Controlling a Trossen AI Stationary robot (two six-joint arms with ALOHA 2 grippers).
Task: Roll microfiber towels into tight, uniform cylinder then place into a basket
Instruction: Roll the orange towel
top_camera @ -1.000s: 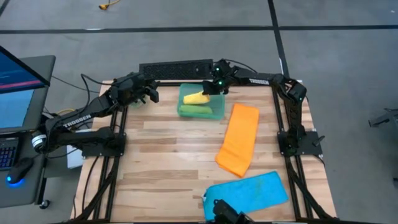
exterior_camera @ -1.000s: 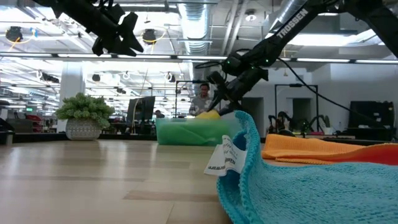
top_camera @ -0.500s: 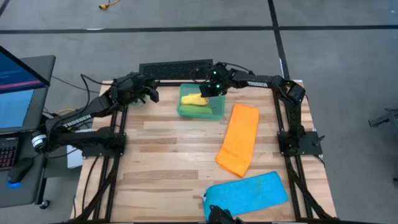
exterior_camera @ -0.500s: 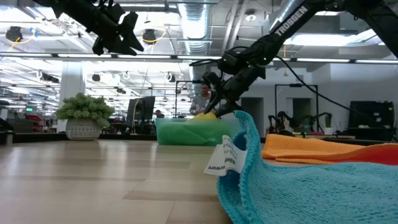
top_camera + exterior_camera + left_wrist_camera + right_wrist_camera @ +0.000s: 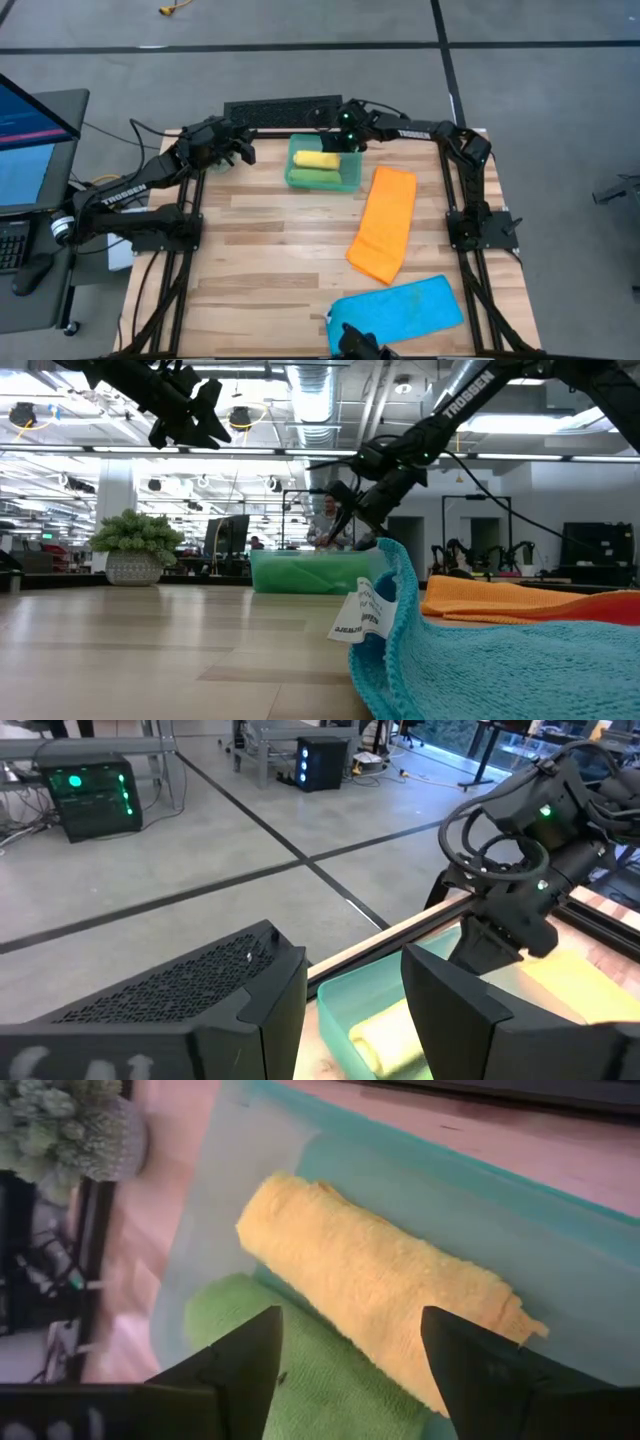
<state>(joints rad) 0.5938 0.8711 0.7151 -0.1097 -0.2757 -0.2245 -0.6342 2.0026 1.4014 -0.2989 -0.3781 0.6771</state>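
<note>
Yellow towel roll lies along basket.

Both arms are built of dark, nearly black segments with rounded joint housings. The left arm carries white block lettering reading TROSSEN along its long link, and the same word shows in white on the right arm in the low view. Thin black cables loop loosely beside the joints of each arm. A small green light glows on the right arm's wrist housing. The left arm's fingers are flat, matte black and angular, with a finely textured face. The right arm's fingers are plain black wedges narrowing toward their tips.
</note>
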